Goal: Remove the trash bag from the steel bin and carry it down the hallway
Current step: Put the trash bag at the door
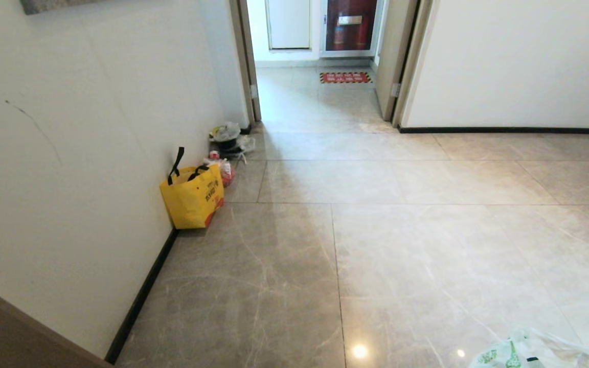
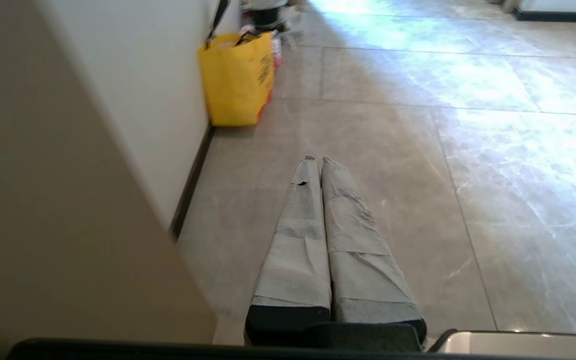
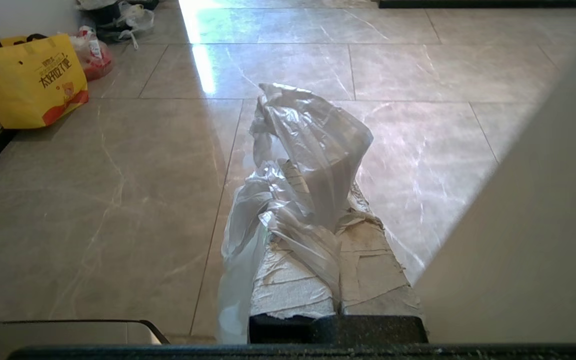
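right gripper (image 3: pixel 335 200): jaws closed tight on the trash bag (image 3: pixel 308 165), whose thin clear-white plastic is pinched between the taped fingers (image 3: pixel 373 260), bunched over their tips and trailing down one side; it hangs low over the floor.
left gripper (image 2: pixel 318 161): taped fingers (image 2: pixel 298 235) pressed together along their length, nothing between them; it hangs above the floor near the wall, pointing toward the yellow tote.
hallway floor (image 1: pixel 402 245): large glossy grey tiles with pale veining, running ahead to an open doorway (image 1: pixel 320 56); light glares off the tiles.
walls: a white wall (image 1: pixel 85 153) with black skirting (image 1: pixel 141 296) on the left, another white wall to the right of the doorway.
trash bag in the head view: only a crumpled white part with green print shows at the lower right corner (image 1: pixel 529 355), at the robot's right side.
yellow tote (image 1: pixel 192 197): stands upright on the floor against the left wall, black handles up.
small heap (image 1: pixel 228 143): bags and rubbish past the tote, against the same wall by the doorway; what lies in it cannot be told.
red mat (image 1: pixel 345 77): flat on the floor beyond the doorway.
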